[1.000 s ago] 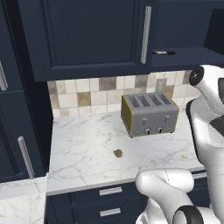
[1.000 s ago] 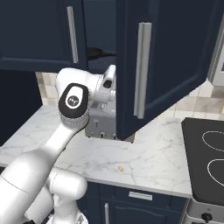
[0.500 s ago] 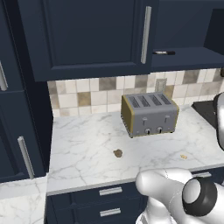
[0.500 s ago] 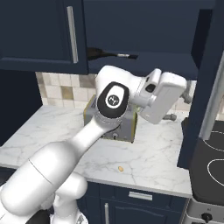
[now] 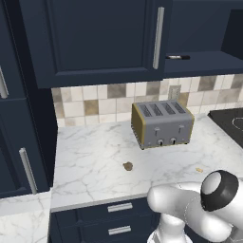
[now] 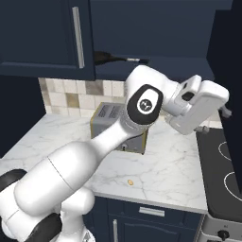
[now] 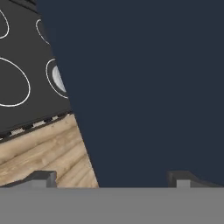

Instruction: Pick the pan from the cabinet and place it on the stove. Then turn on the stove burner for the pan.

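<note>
On the open cabinet [image 6: 142, 28] shelf: frying pan [image 6: 105, 58], handle outward for reach. Gripper [image 7: 111, 177], fingers wide, empty, faces the swung door [image 7: 148, 87] above the stove [image 7: 22, 57].

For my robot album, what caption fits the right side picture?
Robot arm's hand reaches past the toaster toward the open cabinet beside the stove.

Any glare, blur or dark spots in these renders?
Left base view: even light, sharp; no visible shadow beside the toaster. Right base view: the pan is nearly lost in the dark cabinet recess. Hand view: a pale round shape on the stove glass, no blur.
</note>
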You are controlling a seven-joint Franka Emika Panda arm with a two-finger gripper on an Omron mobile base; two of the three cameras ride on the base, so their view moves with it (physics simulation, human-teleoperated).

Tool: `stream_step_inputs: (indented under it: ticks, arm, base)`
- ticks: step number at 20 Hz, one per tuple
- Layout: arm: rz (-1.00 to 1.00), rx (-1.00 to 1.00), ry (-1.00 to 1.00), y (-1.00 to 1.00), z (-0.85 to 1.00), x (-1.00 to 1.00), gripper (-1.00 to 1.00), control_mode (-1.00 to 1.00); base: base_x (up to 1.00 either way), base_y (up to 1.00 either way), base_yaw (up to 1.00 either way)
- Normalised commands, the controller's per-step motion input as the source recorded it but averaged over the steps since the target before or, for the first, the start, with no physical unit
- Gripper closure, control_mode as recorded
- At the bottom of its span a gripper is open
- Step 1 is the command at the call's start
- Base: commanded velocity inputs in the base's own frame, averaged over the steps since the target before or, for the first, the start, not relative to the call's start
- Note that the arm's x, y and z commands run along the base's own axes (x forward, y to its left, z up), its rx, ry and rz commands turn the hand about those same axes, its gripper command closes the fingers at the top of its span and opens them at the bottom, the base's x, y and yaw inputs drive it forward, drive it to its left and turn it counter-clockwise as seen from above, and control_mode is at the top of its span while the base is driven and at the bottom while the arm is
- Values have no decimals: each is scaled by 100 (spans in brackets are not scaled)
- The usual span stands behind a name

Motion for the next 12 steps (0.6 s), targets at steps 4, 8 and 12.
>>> stream_step_inputs:
  ticks: [4,8,12]
  arm:
    - [6,1,-28,87,-6,-56,-100,-100]
    - [11,5,-33,100,-17,-41,-100,-100]
    - [12,11,-31,100,-17,-33,-100,-100]
  base:
    - [0,0,0]
    - [0,0,0]
    - [0,0,0]
